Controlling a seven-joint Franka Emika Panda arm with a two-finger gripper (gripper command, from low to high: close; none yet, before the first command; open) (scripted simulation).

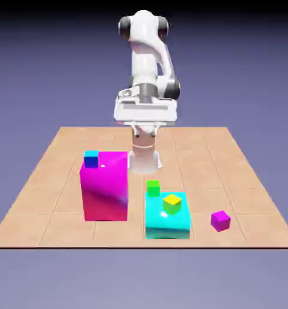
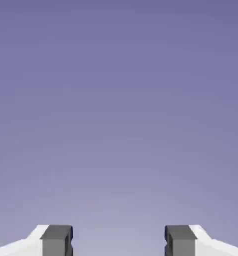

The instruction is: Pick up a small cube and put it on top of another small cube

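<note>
Several small cubes show in the exterior view. A blue cube (image 1: 91, 159) sits on the back left corner of a tall magenta block (image 1: 104, 188). A yellow cube (image 1: 172, 203) rests on a low cyan block (image 1: 167, 222). A green cube (image 1: 153, 187) stands on the back left corner of the cyan block, and a purple cube (image 1: 220, 220) lies on the table to its right. My gripper (image 1: 145, 114) hangs high above the table's far middle, well away from every cube. In the hand view the gripper (image 2: 118, 241) is open, its grey fingertips (image 2: 56, 240) wide apart, with only backdrop between them.
The wooden table (image 1: 43, 211) ends close in front of the blocks. The magenta block stands tallest, at the exterior view's left of the cyan one, with a narrow gap between them.
</note>
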